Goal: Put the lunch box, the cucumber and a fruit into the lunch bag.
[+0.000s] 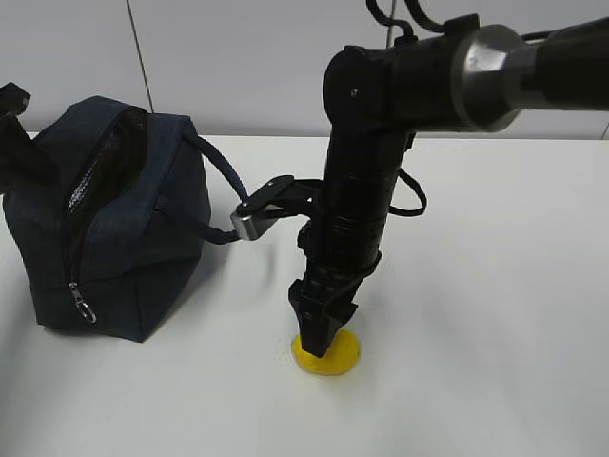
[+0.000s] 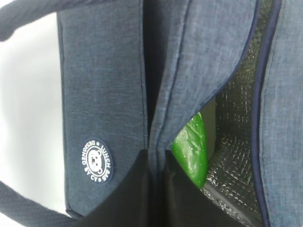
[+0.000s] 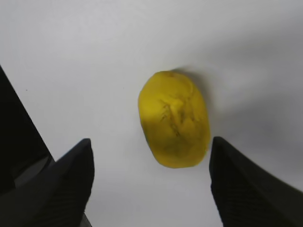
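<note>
The fruit (image 3: pixel 174 119), a small yellow oval, lies on the white table (image 3: pixel 85 56) between the two dark fingers (image 3: pixel 71 184) of the right gripper (image 3: pixel 151 184), which stand spread wide on either side of it with bare table showing between each finger and the fruit's skin. In the exterior view the right gripper (image 1: pixel 324 335) points straight down over the fruit (image 1: pixel 326 356), and its tips cover much of the fruit, so whether they touch it cannot be told from there. To the left of those fingers, well apart from the fruit, stands the lunch bag (image 1: pixel 114 224), dark navy, its zipper open and a loop handle (image 1: pixel 217 171) hanging toward the right arm; a silvery part of the arm's wrist mount juts toward the bag. In the left wrist view the bag's fabric (image 2: pixel 104 85) with its round white logo (image 2: pixel 97 161) fills the frame, and through the gap of the opening a piece of the glossy green cucumber (image 2: pixel 191 149) shows against the silvery lining (image 2: pixel 234 161). A pale edge beside the cucumber is too little to identify. The left fingers (image 2: pixel 142 198) appear only as a dark shape at the bottom edge against the bag's opening; I cannot tell how they stand.
</note>
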Robot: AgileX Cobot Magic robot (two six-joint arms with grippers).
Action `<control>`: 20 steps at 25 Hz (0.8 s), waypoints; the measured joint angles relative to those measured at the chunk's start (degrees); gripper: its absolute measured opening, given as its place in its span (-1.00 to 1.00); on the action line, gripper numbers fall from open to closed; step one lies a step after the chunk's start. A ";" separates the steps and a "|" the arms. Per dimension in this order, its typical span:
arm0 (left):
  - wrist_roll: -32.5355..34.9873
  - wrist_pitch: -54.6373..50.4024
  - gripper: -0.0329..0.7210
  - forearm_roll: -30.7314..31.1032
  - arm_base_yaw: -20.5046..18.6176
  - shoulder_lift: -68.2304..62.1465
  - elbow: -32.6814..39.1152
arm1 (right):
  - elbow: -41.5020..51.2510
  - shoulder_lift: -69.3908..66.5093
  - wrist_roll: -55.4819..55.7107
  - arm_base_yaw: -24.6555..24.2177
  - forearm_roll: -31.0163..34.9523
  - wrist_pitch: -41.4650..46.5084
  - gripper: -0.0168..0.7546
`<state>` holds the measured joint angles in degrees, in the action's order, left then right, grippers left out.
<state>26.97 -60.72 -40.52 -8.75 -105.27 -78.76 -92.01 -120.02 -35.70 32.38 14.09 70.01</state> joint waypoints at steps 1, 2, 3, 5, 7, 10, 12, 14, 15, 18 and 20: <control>-0.03 0.04 -0.93 0.02 0.00 0.00 0.00 | 0.00 -0.54 -0.39 0.00 0.22 0.00 0.51; -0.03 0.04 -0.93 0.12 0.00 0.00 0.00 | 0.00 -0.94 -0.88 0.00 0.67 0.00 0.51; -0.03 0.04 -0.93 0.12 0.00 0.00 0.00 | 0.00 -1.26 -1.53 0.00 1.18 -0.22 0.51; -0.03 0.13 -0.93 0.25 0.00 0.00 0.00 | 0.00 -1.50 -2.36 0.13 1.43 -0.51 0.51; -0.03 0.13 -0.93 0.25 0.00 0.00 0.00 | 0.00 -1.50 -3.42 0.36 1.55 -1.35 0.52; -0.03 0.13 -0.93 0.25 0.00 0.00 0.00 | 0.00 -1.99 -4.02 0.36 1.62 -2.27 0.52; -0.03 0.13 -0.93 0.25 0.00 0.00 0.00 | 0.00 -3.17 -4.09 0.36 1.67 -2.75 0.52; -0.03 0.13 -0.93 0.25 0.00 0.00 0.00 | 0.00 -4.45 -4.22 0.36 1.67 -3.06 0.52; -0.03 0.13 -0.93 0.35 0.00 0.00 0.00 | 0.00 -5.12 -4.48 0.36 1.67 -3.19 0.52; -0.03 0.13 -0.93 0.42 0.00 0.00 0.00 | 0.00 -6.56 -4.62 0.36 1.56 -3.43 0.52; -0.03 0.13 -0.93 0.42 0.00 0.00 0.00 | 0.00 -6.99 -4.71 0.36 1.22 -3.73 0.52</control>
<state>26.94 -60.59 -40.09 -8.75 -105.27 -78.76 -92.01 -127.01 -40.41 32.75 15.31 66.28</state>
